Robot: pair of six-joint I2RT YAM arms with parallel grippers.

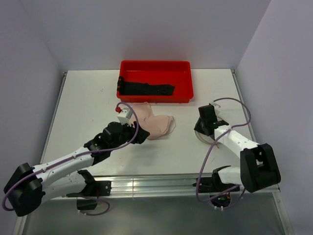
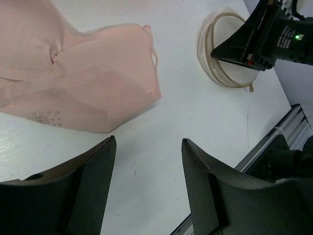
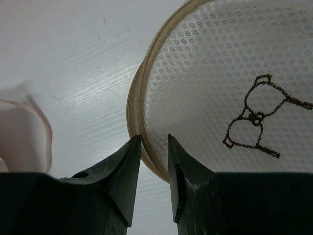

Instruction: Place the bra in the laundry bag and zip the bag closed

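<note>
The pale pink bra (image 1: 157, 124) lies crumpled on the white table, just below the red tray. My left gripper (image 1: 142, 133) hovers at its near-left edge. In the left wrist view it (image 2: 148, 143) stands open over bare table, with the bra (image 2: 73, 83) just beyond the fingertips. The white mesh laundry bag (image 1: 201, 139) lies flat at the right, mostly hidden under my right gripper (image 1: 202, 128). In the right wrist view the jaws (image 3: 154, 139) are closing on the bag's tan zip rim (image 3: 142, 93) beside the lid (image 3: 215, 78) with its dark bra drawing.
A red plastic tray (image 1: 184, 81) holding a black garment (image 1: 146, 89) stands at the back centre. Grey walls close in the table on three sides. A metal rail (image 1: 161, 183) runs along the near edge by the arm bases.
</note>
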